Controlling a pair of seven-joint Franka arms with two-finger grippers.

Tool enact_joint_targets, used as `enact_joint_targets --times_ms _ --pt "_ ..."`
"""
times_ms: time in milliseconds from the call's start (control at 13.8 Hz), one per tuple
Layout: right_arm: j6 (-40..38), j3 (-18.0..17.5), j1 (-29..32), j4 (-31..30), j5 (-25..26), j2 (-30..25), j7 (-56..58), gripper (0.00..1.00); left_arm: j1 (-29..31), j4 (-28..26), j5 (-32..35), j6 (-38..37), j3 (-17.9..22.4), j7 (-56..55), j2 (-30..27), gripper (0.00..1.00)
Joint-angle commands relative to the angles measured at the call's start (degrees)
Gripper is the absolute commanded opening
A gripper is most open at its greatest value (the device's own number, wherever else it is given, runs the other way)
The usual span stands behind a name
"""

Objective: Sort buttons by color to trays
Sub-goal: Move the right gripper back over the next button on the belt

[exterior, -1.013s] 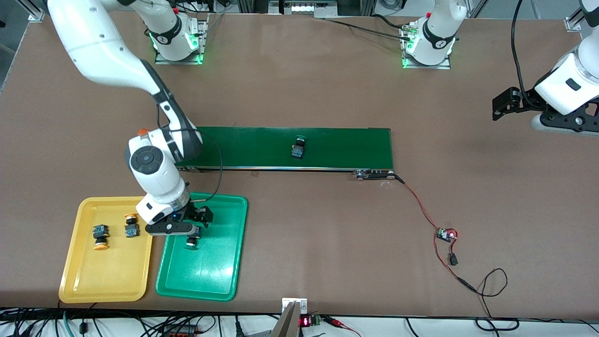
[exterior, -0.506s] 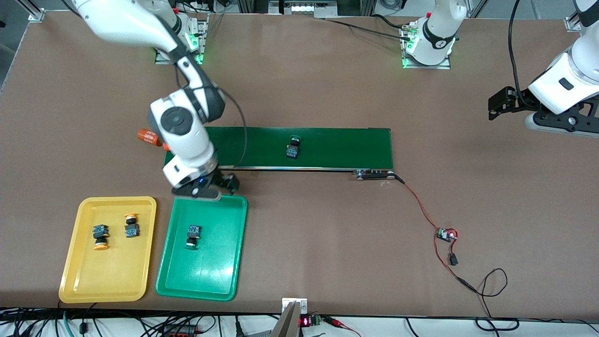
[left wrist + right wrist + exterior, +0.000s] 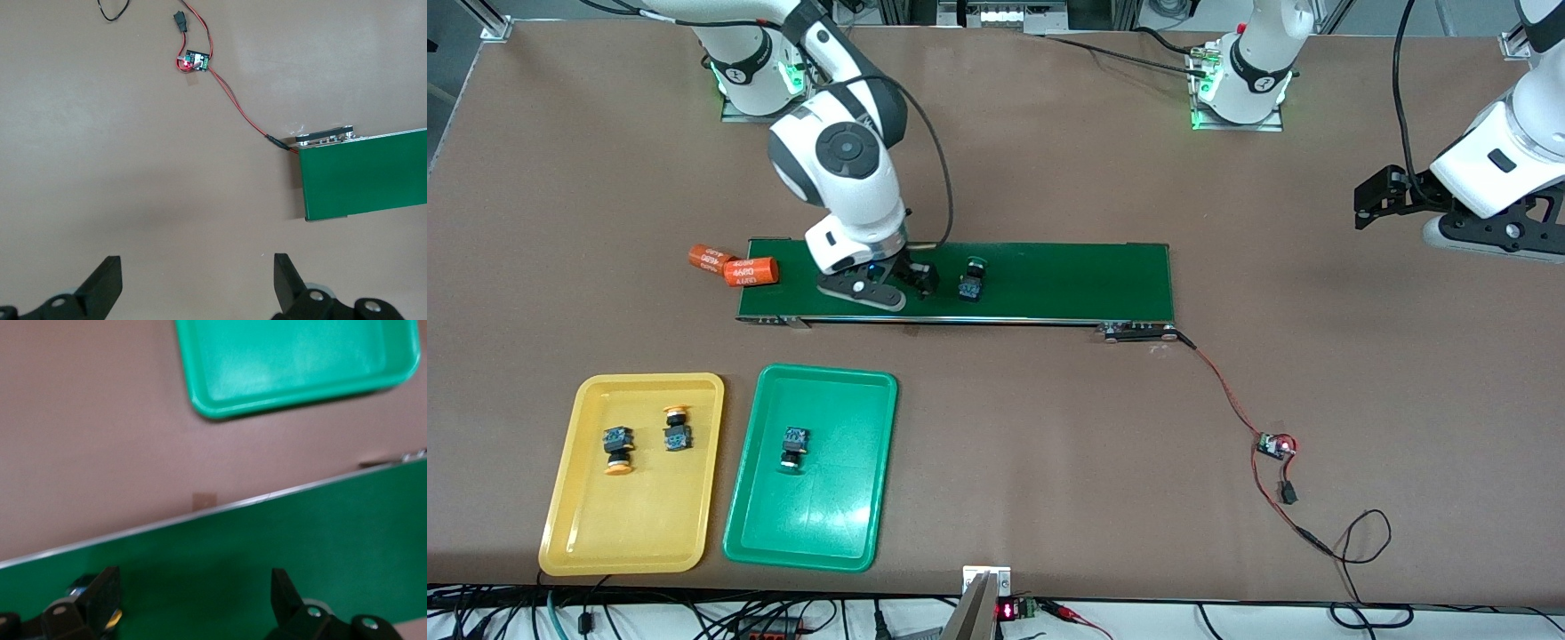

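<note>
A green-capped button (image 3: 971, 284) lies on the dark green conveyor belt (image 3: 1067, 280). My right gripper (image 3: 898, 286) hangs open just over the belt beside that button, toward the right arm's end; in the right wrist view the right gripper (image 3: 192, 597) has only belt between its fingers. The green tray (image 3: 809, 520) holds one green-capped button (image 3: 793, 446). The yellow tray (image 3: 631, 524) holds two yellow-orange-capped buttons (image 3: 616, 446) (image 3: 677, 432). My left gripper (image 3: 1383, 191) waits open over bare table at the left arm's end; the left gripper (image 3: 197, 283) holds nothing.
Two orange cylinders (image 3: 734, 265) lie at the belt's end by the right arm. A small circuit board (image 3: 1274, 444) with red wires runs to the belt's motor end (image 3: 1138, 332). The green tray's corner (image 3: 293, 360) shows in the right wrist view.
My right gripper rose from the green tray, leaving a green-capped button there, and swung to the belt. The button on the belt drifted toward the right arm's end.
</note>
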State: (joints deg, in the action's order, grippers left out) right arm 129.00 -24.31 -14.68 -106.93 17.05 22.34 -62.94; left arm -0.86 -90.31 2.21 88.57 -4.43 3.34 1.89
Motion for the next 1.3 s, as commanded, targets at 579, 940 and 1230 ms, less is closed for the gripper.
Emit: enact_joint_targets --times_ms 579,940,1230 --pt "2.9 -0.6 -3.1 -0.5 -0.1 2.9 8.2 1.0 -0.1 1.9 1.8 -0.9 -0.1 1.1 0.7 1.0" --pt "3.1 -0.9 -4.1 -0.9 -0.2 4.5 7.6 1.0 -0.1 1.9 1.7 -0.9 -0.1 1.1 0.8 1.0" --pt "3.0 -0.9 -3.9 -2.8 -0.2 4.6 8.2 1.0 0.2 1.9 1.8 -0.9 0.0 1.1 0.8 1.0"
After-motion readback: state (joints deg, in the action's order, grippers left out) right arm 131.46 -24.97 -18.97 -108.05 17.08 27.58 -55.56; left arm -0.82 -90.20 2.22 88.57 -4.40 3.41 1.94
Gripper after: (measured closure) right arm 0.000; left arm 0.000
